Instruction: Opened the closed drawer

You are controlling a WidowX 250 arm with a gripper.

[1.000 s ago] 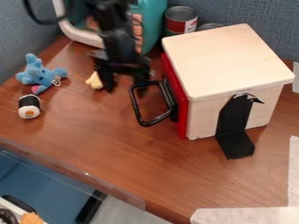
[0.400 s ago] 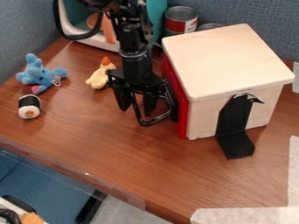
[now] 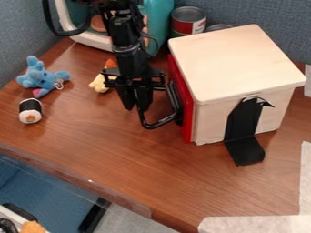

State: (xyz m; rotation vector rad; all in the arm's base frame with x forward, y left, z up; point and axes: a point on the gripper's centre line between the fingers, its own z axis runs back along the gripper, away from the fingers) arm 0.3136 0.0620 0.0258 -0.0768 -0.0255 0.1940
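Note:
The black gripper (image 3: 136,105) hangs left of the wooden box, its fingers drawn close together around the outer bar of the black handle (image 3: 159,123). That handle sticks out to the left from the red drawer front (image 3: 189,119). The drawer front stands upright against the left side of the light wooden box (image 3: 240,63), with no clear gap between them. The fingers hide the upper part of the handle's outer bar.
A yellow toy (image 3: 99,83) lies just behind the gripper. A blue plush (image 3: 42,78) and a sushi toy (image 3: 30,111) sit at the left. Behind are a teal-and-white toy (image 3: 157,22) and a can (image 3: 188,21). Black tape (image 3: 244,150) runs from the box onto the table.
The gripper came down toward the viewer to the handle, with its fingers spread. Since then its fingers have closed together on the bar, and the arm has shifted slightly left.

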